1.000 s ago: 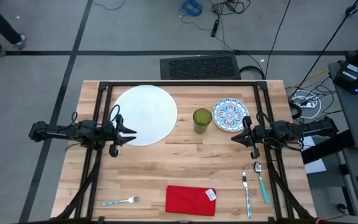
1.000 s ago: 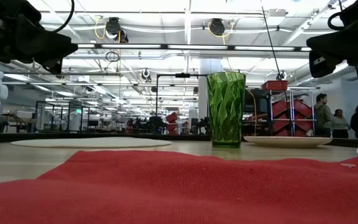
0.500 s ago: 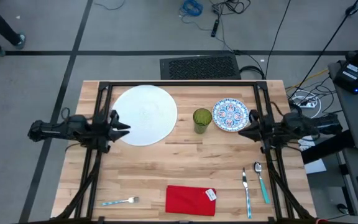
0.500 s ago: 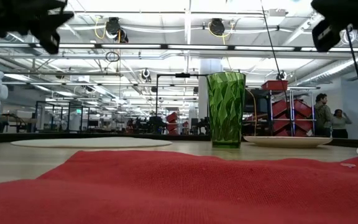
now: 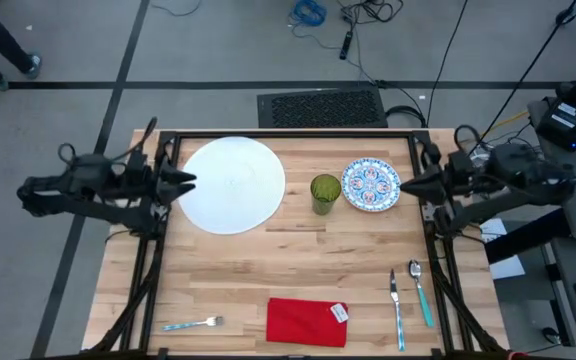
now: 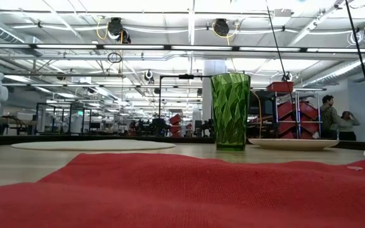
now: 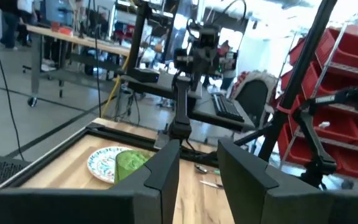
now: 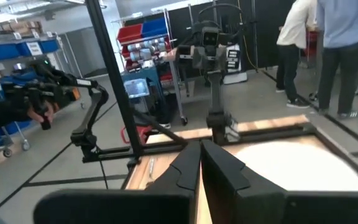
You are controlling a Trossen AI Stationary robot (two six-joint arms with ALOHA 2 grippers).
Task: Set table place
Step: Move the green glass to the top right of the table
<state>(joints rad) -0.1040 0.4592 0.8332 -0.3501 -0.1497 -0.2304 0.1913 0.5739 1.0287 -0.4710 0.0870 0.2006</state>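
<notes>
Left gripper (image 5: 188, 179) hangs at the table's (image 5: 298, 270) left edge, tips over the left rim of the big white plate (image 5: 232, 184); its fingers (image 7: 166, 168) stand a little spread with a clear gap, nothing between them. Right gripper (image 5: 405, 185) mirrors it at the right edge, tips just short of the blue-patterned plate (image 5: 371, 185); in its wrist view the fingers (image 8: 188, 167) lie nearly pressed together, empty. Both arms are rising clear of the working surface, likely so nothing gets knocked. Place setting lies scattered: green cup (image 5: 325, 192) stands upright between the two plates, well out ahead of both sets of fingertips; red napkin (image 5: 306, 321) at the near edge; fork (image 5: 192, 323) off near the left corner; knife (image 5: 396, 305) and teal-handled spoon (image 5: 421, 292) side by side at right. Judging by this spread, nothing is yet gathered into one place.
</notes>
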